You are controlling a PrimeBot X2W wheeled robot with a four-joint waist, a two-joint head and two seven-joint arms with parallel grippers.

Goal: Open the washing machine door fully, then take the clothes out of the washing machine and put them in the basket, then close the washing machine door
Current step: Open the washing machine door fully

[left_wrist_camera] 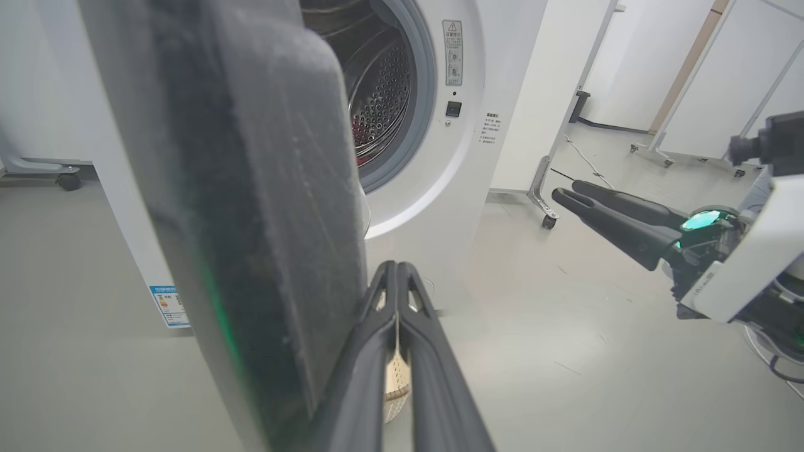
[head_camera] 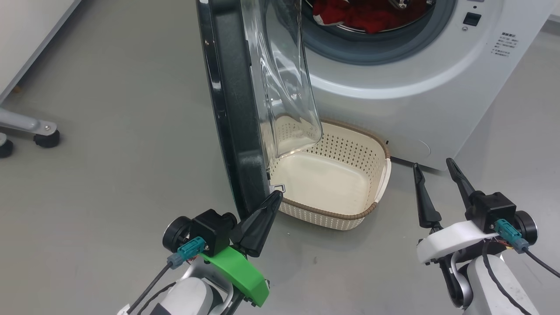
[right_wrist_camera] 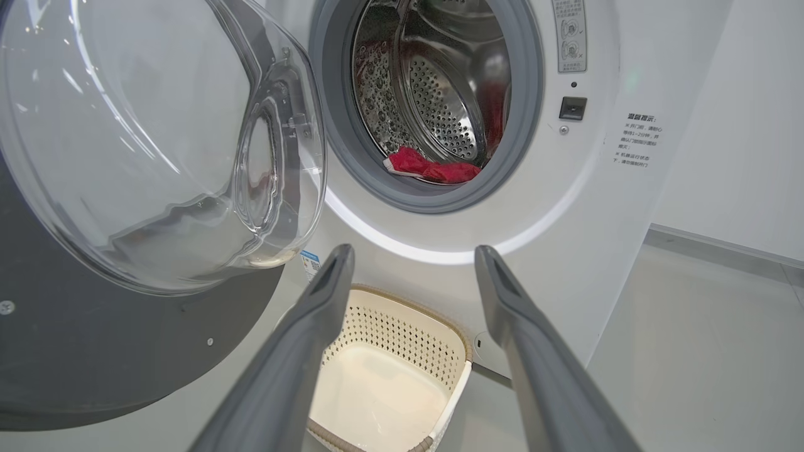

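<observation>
The washing machine door [head_camera: 232,109] stands swung out edge-on, its clear glass bowl [head_camera: 284,87] hanging over the basket [head_camera: 323,214]. The basket is cream and sits on the floor against the white washing machine [head_camera: 393,87]. Red clothes [head_camera: 358,15] lie in the drum and also show in the right wrist view [right_wrist_camera: 430,168]. My left gripper [head_camera: 275,197] is shut, empty, its tip close against the door's lower edge [left_wrist_camera: 251,188]. My right gripper [head_camera: 432,164] is open and empty, right of the basket; its wrist view looks past it [right_wrist_camera: 413,251] at the basket [right_wrist_camera: 389,376].
A wheeled metal stand leg [head_camera: 39,131] sits on the grey floor at far left. In the left wrist view a white panel on casters [left_wrist_camera: 546,188] stands right of the machine, with a cable on the floor behind it.
</observation>
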